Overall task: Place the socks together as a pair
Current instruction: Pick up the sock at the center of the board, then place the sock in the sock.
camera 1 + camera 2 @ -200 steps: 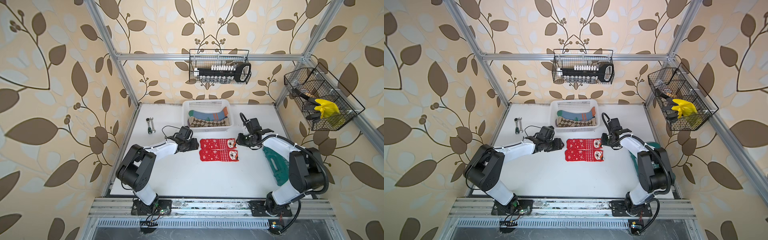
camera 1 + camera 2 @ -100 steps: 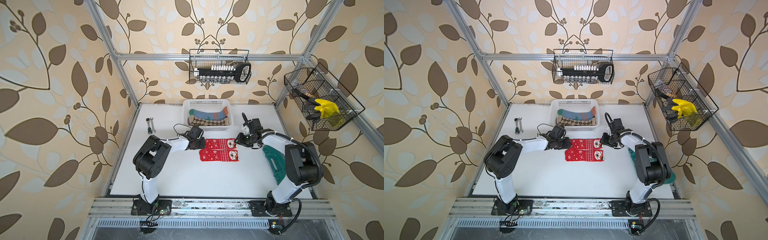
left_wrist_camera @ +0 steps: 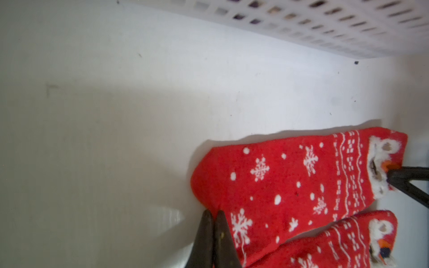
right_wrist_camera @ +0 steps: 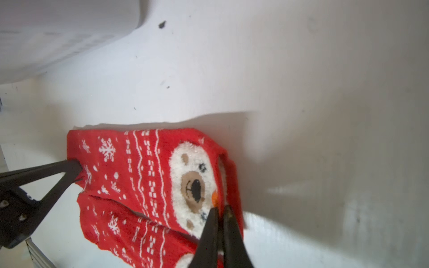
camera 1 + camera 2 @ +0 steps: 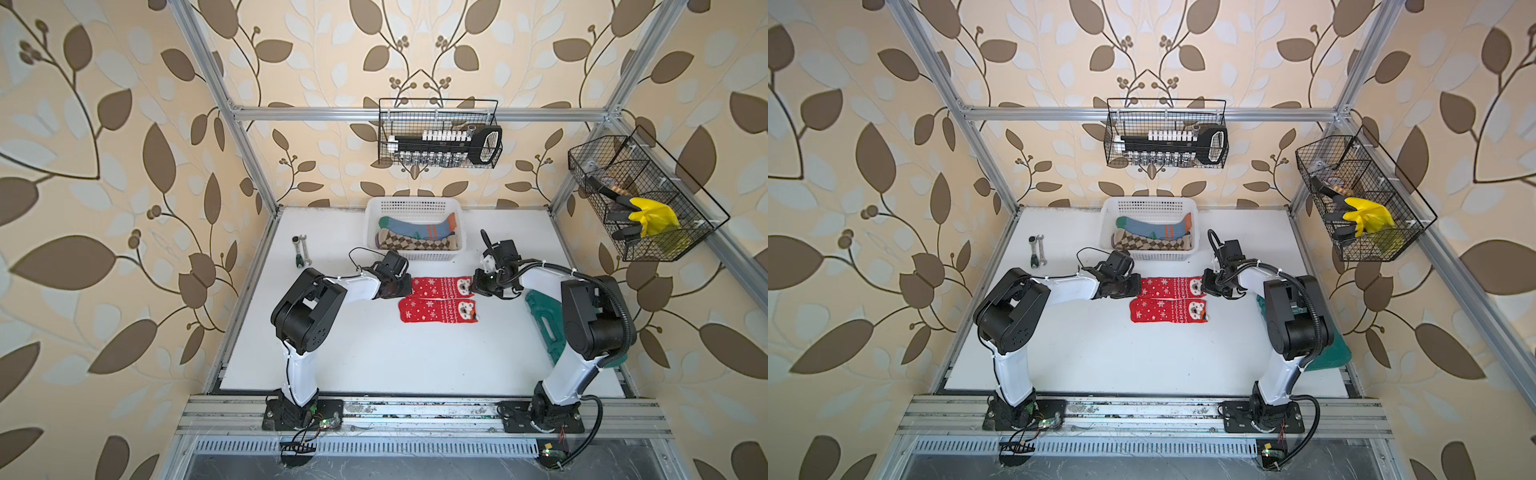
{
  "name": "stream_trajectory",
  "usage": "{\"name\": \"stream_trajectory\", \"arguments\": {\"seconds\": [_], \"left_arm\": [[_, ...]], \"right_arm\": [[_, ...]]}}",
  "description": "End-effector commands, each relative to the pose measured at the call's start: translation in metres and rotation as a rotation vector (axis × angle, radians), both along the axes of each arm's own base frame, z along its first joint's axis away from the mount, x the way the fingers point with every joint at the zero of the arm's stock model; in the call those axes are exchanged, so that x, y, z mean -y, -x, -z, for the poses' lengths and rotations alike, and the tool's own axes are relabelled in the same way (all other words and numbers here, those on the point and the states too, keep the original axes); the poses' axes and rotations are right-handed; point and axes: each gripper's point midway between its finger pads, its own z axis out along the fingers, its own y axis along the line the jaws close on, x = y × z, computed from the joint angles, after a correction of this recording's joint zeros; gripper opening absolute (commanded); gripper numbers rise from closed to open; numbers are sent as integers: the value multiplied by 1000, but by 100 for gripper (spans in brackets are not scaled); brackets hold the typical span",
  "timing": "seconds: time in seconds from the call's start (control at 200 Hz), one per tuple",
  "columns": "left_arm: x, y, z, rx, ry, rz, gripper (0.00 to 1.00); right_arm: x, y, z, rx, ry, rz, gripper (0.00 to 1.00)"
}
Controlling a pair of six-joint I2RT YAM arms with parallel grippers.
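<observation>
1. White desk [image 5: 374, 365] in a leaf-papered cell carries the work. Two red Christmas socks lie flat on it between the arms.
2. The left tool [image 3: 214, 213] is closed, its tips pinching the toe edge of the pinched red sock [image 5: 436, 286]. The right tool [image 4: 221, 210] is closed too, on the bear-faced cuff edge of the same sock.
3. The second red sock [image 5: 436, 311] lies just beside it and parallel, on the arm-base side of both tools, with its toe toward the left tool.
4. The step in hand looks to be laying the pinched sock onto its mate. Both ends should rise together and travel toward the bases at one pace, with the fabric only lightly taut.
5. Toe should sit over toe and cuff over cuff, and the sock should be lowered flat before either tool lets go.
6. Both pinches are thin edge grips, so a tug from one arm could strip the fabric from the other. A low pass could shove the second sock askew.
7. Beyond both tools, the white basket [image 5: 415, 208] holds a blue-grey sock [image 5: 411, 227] and an argyle sock [image 5: 415, 241], best left for later.
</observation>
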Motion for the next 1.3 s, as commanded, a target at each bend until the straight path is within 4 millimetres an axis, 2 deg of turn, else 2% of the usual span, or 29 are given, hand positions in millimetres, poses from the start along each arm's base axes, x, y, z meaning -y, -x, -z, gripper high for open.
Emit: {"name": "stream_trajectory", "arguments": {"seconds": [0.0,0.145,0.26,0.405,0.53,0.655,0.785,1.03,1.295], "left_arm": [[-3,9,-26,31,-14,9,0],[-3,9,-56,75,12,10,0],[-3,14,-75,94,30,21,0],[-4,28,-95,108,49,36,0],[-7,47,-103,119,50,49,0],[-4,67,-92,97,46,79,0],[-8,76,-74,72,35,79,0],[-12,82,-65,65,17,96,0],[-6,83,-51,36,13,124,0]], "right_arm": [[-11,-8,-41,104,-34,-27,2],[-20,0,-68,133,-29,-68,0],[-27,12,-80,136,-29,-102,0],[-27,32,-88,130,-36,-127,0],[-27,49,-86,119,-58,-138,0],[-27,60,-75,111,-68,-143,0],[-29,69,-59,80,-89,-144,0],[-26,84,-40,50,-94,-139,0],[-22,84,-29,47,-84,-103,0]]}}
